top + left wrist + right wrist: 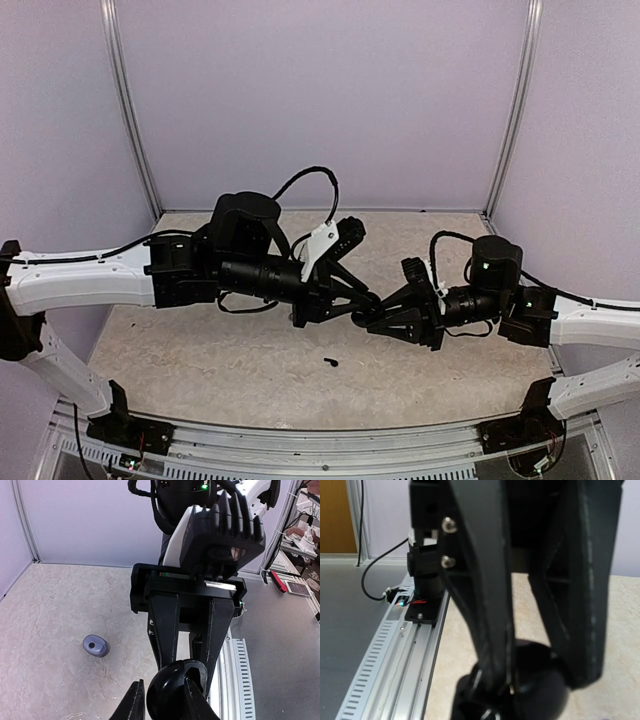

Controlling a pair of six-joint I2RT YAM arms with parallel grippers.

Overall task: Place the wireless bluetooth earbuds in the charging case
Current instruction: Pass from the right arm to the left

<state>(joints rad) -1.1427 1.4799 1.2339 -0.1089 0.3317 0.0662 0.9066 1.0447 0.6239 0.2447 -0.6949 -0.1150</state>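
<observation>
Centre frame: right gripper (520,680) clamps black case (172,692); left gripper (165,702) hugs it, grip unclear. Likely handover; next, fetch black earbud.

**Black Against Beige, One Speck of Grey**

The counter (200,350) is beige with pale marbled veining. The charging case (172,690) is glossy black, and the right gripper's fingers (165,630) are matt black. One small rounded object is silvery grey-blue; the earbud (330,361) is black. The arms (80,280) are white with black joints. The walls (330,100) are pale lilac, and the rail (395,655) is silver.
</observation>
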